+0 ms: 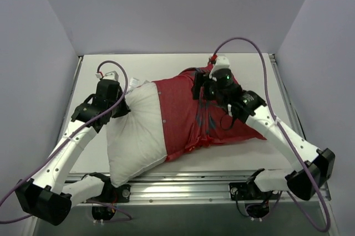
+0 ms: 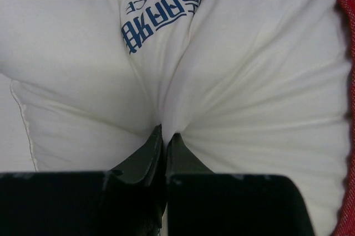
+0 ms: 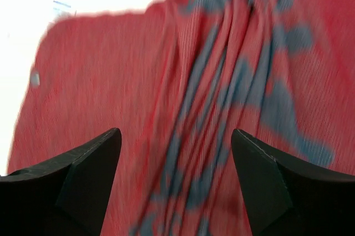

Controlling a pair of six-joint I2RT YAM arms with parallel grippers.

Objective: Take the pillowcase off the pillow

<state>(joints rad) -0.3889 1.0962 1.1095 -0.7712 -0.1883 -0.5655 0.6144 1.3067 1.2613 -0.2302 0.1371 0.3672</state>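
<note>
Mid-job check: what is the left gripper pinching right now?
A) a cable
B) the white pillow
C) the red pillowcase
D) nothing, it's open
B: the left wrist view shows the left gripper shut on a puckered fold of the pillow, white fabric gathered between its tips.

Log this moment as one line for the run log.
left jaws: shut, pinching pillow | right jaws: open over pillowcase | status: pillowcase partly off

Top camera looks down; wrist cameras sit close over pillow, pillowcase
</note>
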